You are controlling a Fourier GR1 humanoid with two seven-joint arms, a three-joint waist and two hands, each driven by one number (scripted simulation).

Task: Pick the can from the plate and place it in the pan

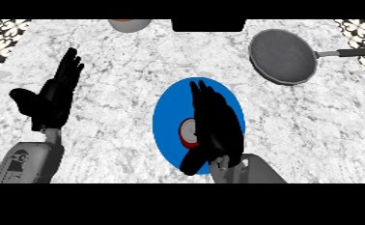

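Observation:
A red can [188, 132] with a grey top stands on the blue plate [168, 118] in the middle of the counter. My right hand [216, 122] hovers over the plate with straight fingers pointing away from me, covering the can's right side; its thumb hangs below the can. The hand is open. A grey pan [281, 56] with a dark handle lies at the far right with nothing inside. My left hand [53, 96] rests open at the left, fingers up.
A grey bowl [130, 24] with something orange inside sits at the counter's far edge. A black block [208, 24] sits beside it at the far edge. Marble counter runs between plate and pan.

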